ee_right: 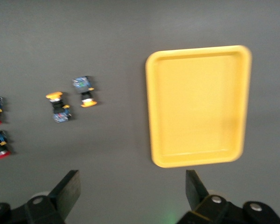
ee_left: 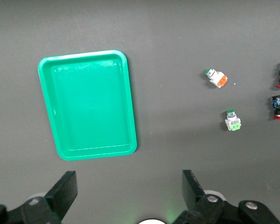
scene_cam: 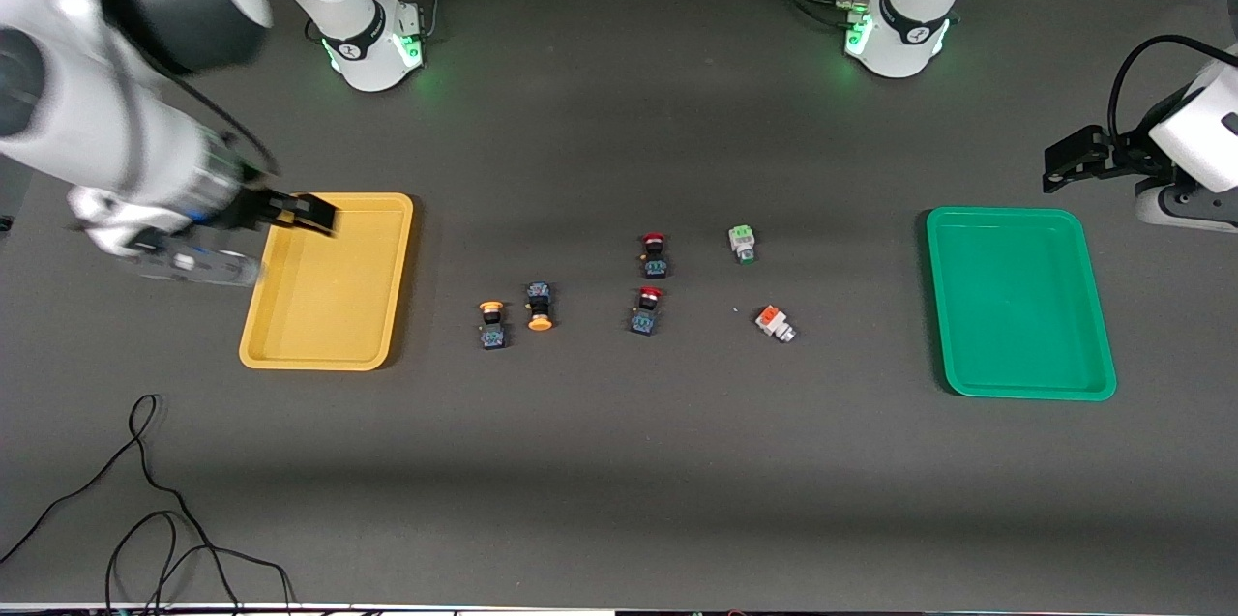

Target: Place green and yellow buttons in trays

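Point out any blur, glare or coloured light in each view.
Front view: the right arm and its hand over the yellow plastic tray are motion-smeared; green lamps glow at both bases. Right wrist view: softly blurred throughout. Left wrist view: sharp, faint sheen in the green plastic tray.

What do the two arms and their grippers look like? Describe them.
Both arms are glossy white with black joint bands; their bases glow green and trail black cables. The right gripper and left gripper have black fingers. A black cable loops above the left arm's wrist.
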Controlling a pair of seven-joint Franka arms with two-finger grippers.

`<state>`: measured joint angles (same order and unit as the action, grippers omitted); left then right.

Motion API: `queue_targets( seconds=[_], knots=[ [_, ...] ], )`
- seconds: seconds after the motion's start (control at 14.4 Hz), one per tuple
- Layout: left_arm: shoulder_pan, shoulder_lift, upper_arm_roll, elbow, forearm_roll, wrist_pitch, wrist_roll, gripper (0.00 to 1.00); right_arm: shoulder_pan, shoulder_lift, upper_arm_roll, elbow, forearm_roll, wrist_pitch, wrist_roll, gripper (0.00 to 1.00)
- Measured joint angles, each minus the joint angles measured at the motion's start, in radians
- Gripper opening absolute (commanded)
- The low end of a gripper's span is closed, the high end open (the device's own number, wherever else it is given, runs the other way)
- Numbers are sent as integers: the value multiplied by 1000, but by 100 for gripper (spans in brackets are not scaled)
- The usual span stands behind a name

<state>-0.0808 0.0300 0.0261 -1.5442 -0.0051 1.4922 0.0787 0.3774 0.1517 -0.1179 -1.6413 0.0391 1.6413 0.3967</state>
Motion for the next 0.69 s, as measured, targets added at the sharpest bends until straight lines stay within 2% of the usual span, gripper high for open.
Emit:
queue_targets(
  seconds=[0.35,0.56,0.69],
  knots=[
    [-43,-3,-29,-43,-6,16,-90,100,63,134,1,-118,17,232,33,100],
    [-146,-38,-74,-183,-8,139,-284,100,94,236,1,-177,26,421,46,100],
    [-216,-78,-135,-301,-8,233,-479,100,135,305,2,-203,28,535,89,100]
  ],
)
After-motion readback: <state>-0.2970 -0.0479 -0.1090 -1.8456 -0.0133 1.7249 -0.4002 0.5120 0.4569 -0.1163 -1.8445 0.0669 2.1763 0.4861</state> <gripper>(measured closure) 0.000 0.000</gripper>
